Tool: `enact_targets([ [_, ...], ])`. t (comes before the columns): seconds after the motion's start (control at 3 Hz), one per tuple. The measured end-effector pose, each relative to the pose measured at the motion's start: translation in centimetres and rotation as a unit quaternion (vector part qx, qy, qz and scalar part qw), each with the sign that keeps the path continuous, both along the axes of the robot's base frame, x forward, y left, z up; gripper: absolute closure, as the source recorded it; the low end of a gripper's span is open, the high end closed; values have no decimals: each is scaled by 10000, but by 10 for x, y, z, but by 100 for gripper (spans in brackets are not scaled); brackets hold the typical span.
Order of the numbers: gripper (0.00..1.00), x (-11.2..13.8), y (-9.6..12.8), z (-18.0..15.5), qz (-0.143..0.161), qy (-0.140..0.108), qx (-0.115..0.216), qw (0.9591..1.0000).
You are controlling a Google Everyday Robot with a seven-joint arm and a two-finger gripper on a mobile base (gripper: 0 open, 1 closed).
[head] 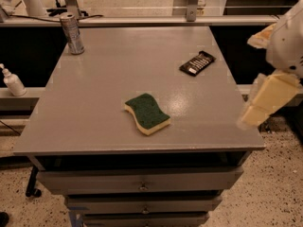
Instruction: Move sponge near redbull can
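The sponge (147, 113), dark green on top with a pale yellow foam body, lies flat on the grey table (94, 108), a little in front of its middle. The redbull can (72, 33), tall, slim and silver-grey, stands upright at the table's far left corner. My gripper (266, 100), pale cream, hangs at the right edge of the view, just off the table's right side. It is well to the right of the sponge, touches nothing and holds nothing that I can see.
A flat black rectangular packet (197, 63) lies on the table's far right part. A white pump bottle (13, 81) stands on a lower ledge left of the table. Drawers (142, 181) sit under the front edge. A rail (142, 20) runs behind.
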State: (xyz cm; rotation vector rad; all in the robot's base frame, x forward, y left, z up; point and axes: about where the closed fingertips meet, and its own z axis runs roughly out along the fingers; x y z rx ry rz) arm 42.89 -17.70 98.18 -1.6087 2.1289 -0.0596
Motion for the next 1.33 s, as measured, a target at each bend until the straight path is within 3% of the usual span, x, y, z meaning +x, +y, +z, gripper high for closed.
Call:
enact_targets([
  [0.33,0,-4,51,-30,29,155,684,9975],
  [1.0,0,7,153,-84,-24,646,1767,9821],
  [1.33,0,15,192,-108,-59,804,2029,9759],
])
